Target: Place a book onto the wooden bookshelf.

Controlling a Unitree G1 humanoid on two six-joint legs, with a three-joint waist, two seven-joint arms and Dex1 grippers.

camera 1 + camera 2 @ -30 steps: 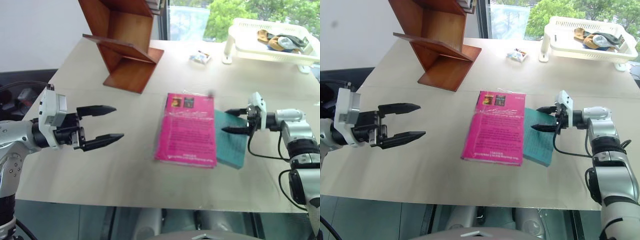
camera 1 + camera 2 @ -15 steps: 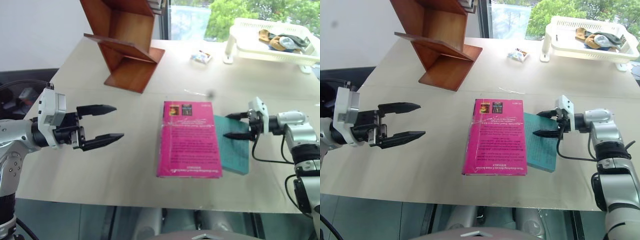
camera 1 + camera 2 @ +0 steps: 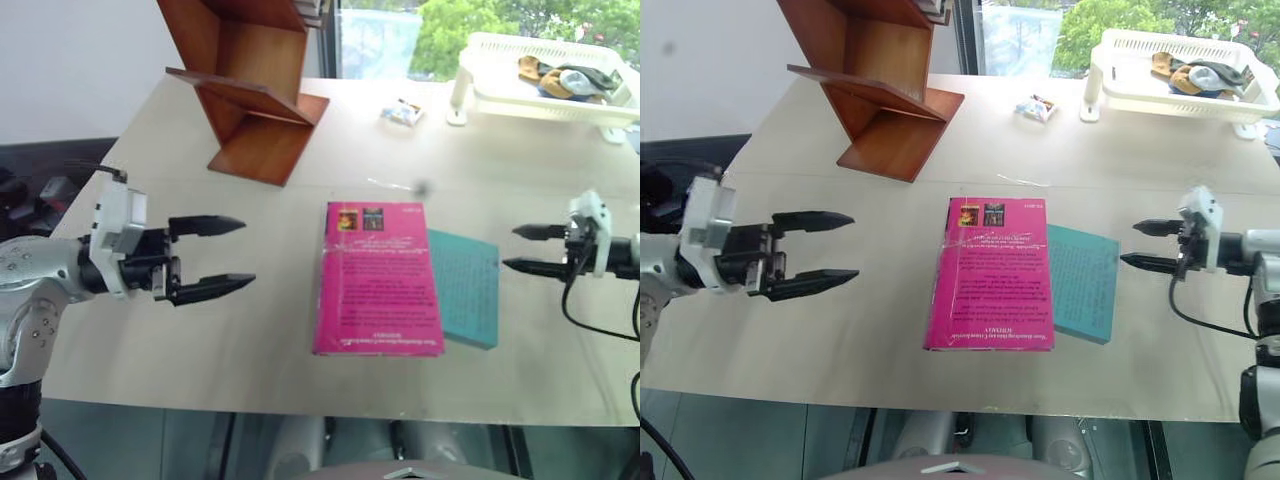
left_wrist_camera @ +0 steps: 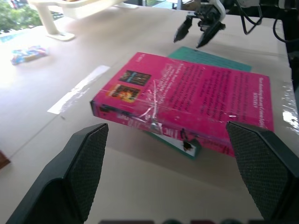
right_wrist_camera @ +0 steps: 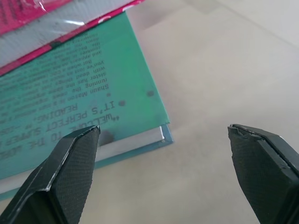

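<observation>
Table [image 3: 250, 340] carries the wooden bookshelf [image 3: 250, 95] at 11 o'clock; the pink book [image 3: 378, 278] lies flat at centre, overlapping a teal book [image 3: 465, 287] at its 3 o'clock edge. Left gripper [image 3: 225, 255], jaws wide and empty, hovers at 9 o'clock of the pink book. Right gripper [image 3: 527, 249], fingers parted, empty, sits just at 3 o'clock of the teal book.

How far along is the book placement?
Done: neither the pink nor the teal book on the wooden bookshelf yet. In hand: nothing; the pink book lies flat on the table, overlapping the teal book, with left tool and right tool open either side. Left: grasp, lift, shelve.
</observation>
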